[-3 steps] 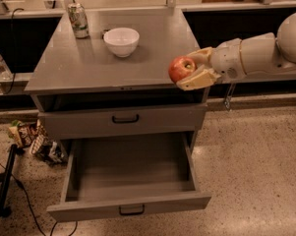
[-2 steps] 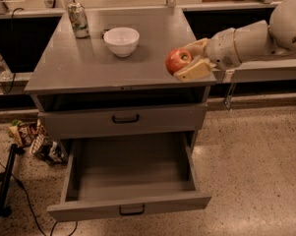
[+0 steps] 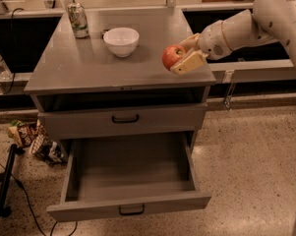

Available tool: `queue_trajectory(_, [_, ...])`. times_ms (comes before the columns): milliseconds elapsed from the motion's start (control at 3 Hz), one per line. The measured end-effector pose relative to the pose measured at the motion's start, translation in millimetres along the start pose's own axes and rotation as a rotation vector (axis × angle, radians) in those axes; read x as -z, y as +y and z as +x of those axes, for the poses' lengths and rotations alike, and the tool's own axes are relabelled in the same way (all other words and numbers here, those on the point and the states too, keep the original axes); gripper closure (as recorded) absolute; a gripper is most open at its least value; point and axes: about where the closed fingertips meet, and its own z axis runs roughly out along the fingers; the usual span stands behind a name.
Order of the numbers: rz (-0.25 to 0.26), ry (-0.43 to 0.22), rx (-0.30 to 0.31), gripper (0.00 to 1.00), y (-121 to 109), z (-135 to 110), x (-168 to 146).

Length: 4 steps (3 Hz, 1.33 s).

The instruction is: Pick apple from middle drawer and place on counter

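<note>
My gripper (image 3: 181, 56) reaches in from the right and is shut on the red apple (image 3: 172, 56), holding it just above the right part of the grey counter (image 3: 83, 65). Its pale fingers (image 3: 189, 63) clasp the apple from the right side. The middle drawer (image 3: 130, 181) stands pulled open at the bottom of the cabinet, and its tray holds nothing.
A white bowl (image 3: 121, 41) sits at the counter's middle back and a drink can (image 3: 79, 20) at its back left. A closed drawer front (image 3: 124, 119) lies above the open drawer. Snack packets (image 3: 34, 139) and a cable (image 3: 24, 195) lie on the floor at left.
The arm has carried the apple a little to the left over the counter top.
</note>
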Motion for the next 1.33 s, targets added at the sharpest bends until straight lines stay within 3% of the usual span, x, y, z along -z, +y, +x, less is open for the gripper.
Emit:
queue_trajectory(333, [-0.038,0.041,-0.033,0.87,-10,9,-14])
queue_trajectory(1333, [-0.107,0.142,-0.069,0.19,-19,26,-34])
